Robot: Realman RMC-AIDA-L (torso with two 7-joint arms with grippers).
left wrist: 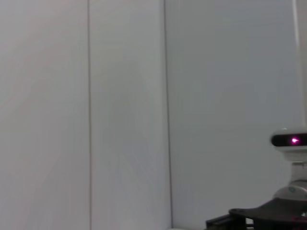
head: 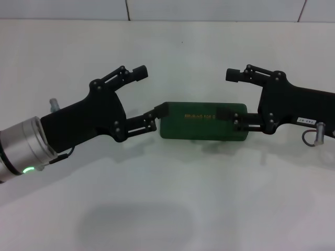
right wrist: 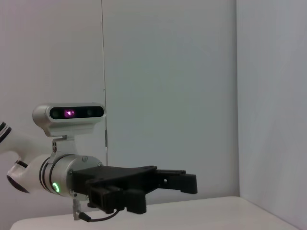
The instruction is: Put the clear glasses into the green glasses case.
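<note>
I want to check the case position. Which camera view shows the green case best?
The head view: the closed green case lies whole on the table, between the left claw and right claw. Neither wrist view shows the case.

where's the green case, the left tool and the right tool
green glasses case (head: 201,125): head view, middle of the closed lid by the gold lettering.
left tool (head: 152,90): head view, open, point midway between its fingertips, at the case's left end.
right tool (head: 228,95): head view, open, point midway between its fingertips, at the case's right end.

The green glasses case (head: 203,121) lies shut between both claws, hiding its contents. Its gold lettering (head: 200,116) is unreadably small
</note>
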